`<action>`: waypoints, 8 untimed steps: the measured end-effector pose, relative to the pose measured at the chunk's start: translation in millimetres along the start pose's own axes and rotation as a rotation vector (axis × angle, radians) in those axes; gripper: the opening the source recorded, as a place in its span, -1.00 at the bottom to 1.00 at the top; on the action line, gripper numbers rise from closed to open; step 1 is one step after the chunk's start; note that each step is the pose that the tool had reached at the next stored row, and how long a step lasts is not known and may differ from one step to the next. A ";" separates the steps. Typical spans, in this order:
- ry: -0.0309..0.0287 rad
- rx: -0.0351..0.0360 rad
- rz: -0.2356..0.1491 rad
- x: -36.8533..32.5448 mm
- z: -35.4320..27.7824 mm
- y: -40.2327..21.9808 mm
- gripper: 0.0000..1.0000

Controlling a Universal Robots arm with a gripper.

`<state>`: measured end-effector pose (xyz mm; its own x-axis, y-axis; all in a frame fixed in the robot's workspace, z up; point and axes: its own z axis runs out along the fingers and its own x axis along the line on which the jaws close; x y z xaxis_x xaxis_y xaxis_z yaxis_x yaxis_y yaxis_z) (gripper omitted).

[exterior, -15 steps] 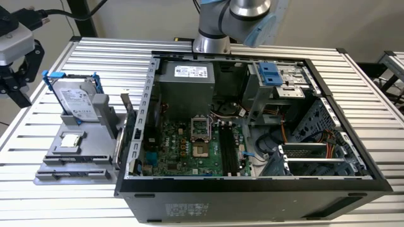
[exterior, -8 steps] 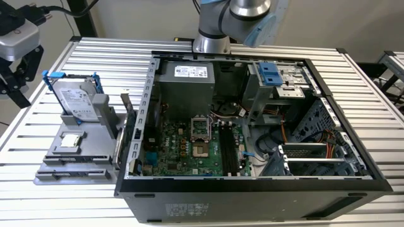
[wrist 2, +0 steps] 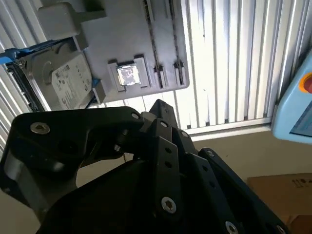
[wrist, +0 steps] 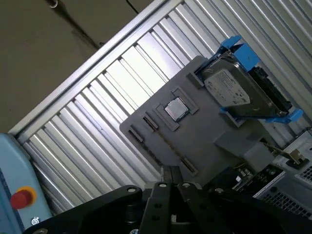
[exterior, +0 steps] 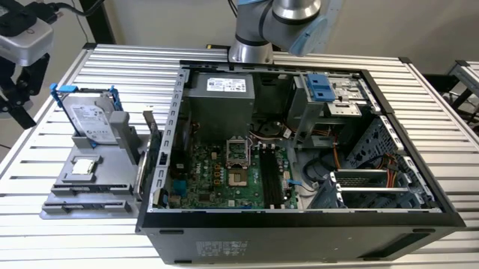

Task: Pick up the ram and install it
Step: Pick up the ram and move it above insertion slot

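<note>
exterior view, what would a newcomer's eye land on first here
The big black computer case lies open on the slatted table, its green motherboard bare in the middle of the exterior view. On the exterior view's left, a grey hard drive in blue brackets stands upright on a grey holder, with a small silver processor chip lying flat in front of it.

The gripper [wrist: 170, 171] is matt black with bright metal screws [wrist 2: 168, 205]. Past its tip, the tray [wrist: 204, 141] looks dull grey plastic, and the chip [wrist: 175, 109] gleams silvery. The drive [wrist: 229, 90] has smooth blue plastic brackets [wrist: 241, 51]. The table [wrist: 97, 112] under it is ribbed, shiny metal.
</note>
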<state>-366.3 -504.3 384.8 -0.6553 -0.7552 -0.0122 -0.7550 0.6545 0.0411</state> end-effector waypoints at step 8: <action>0.0039 0.0007 -0.147 0.0 0.1 0.0 -1.00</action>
<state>-366.3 -504.4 384.6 -0.5380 -0.8429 -0.0141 -0.8426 0.5372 0.0385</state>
